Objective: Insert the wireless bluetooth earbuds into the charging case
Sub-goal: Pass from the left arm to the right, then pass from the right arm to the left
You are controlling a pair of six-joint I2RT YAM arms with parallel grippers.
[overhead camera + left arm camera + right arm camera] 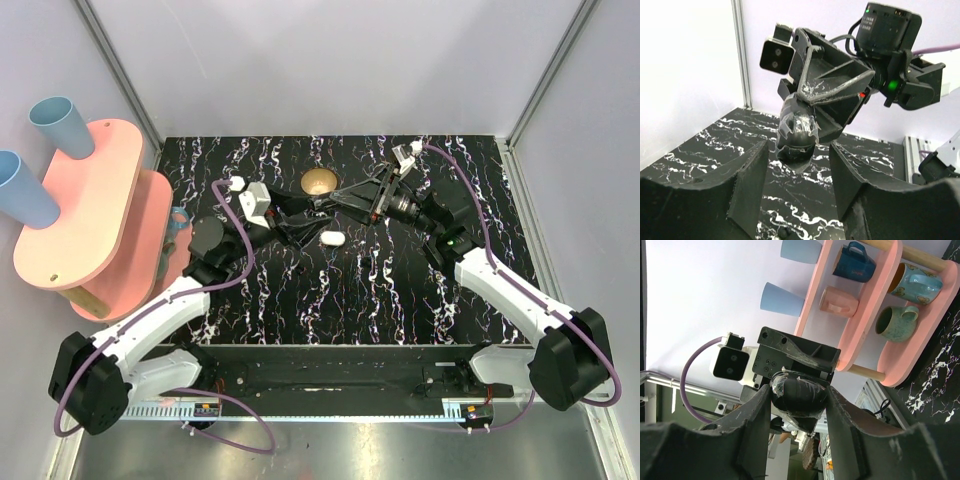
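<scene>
The left claw (pixel 797 152) hangs spread and the right claw (pixel 799 396) is closed on a black taped thing, tips meeting. The white case (pixel 332 238) lies on the desk (pixel 380 290) just nearer

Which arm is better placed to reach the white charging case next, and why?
Probably left. From above, the left fingers end slightly nearer the charging case, while the right fingers sit a touch further back, nearer the brass bowl. The margin is small.
</scene>
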